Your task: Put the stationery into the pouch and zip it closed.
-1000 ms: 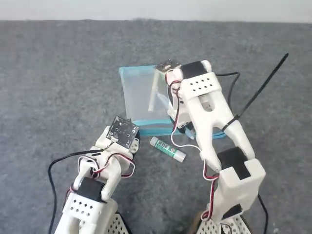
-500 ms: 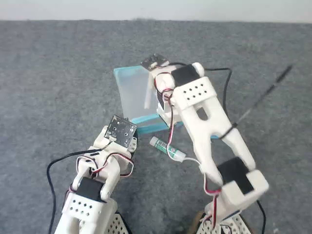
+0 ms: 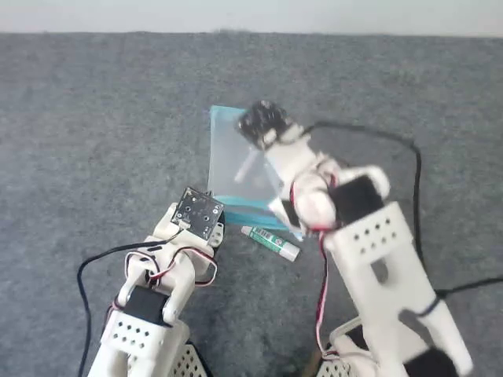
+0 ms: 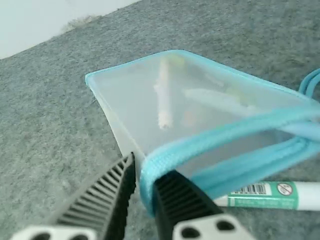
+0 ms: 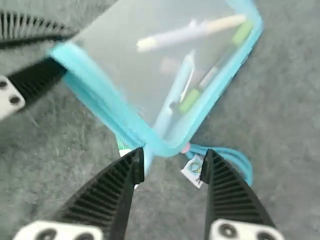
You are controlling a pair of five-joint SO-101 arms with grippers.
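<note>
Blue zip rim of the pouch (image 4: pixel 200 95) is pinched between the nearly closed jaws of my left pincer (image 4: pixel 148 171), in my judgement to steady the mouth. One green-labelled stick (image 4: pixel 265 195) lies outside, just beside that rim. Farther off, my right pincer (image 5: pixel 172 152) stands wide open astride the pouch's corner, holding nothing.

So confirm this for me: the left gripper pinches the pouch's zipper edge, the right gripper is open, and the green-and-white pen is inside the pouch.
Not quite. The green-and-white pen lies on the carpet outside the pouch, beside its zipper edge, as the high view shows. The left gripper does pinch that edge, and the right gripper is open.
</note>
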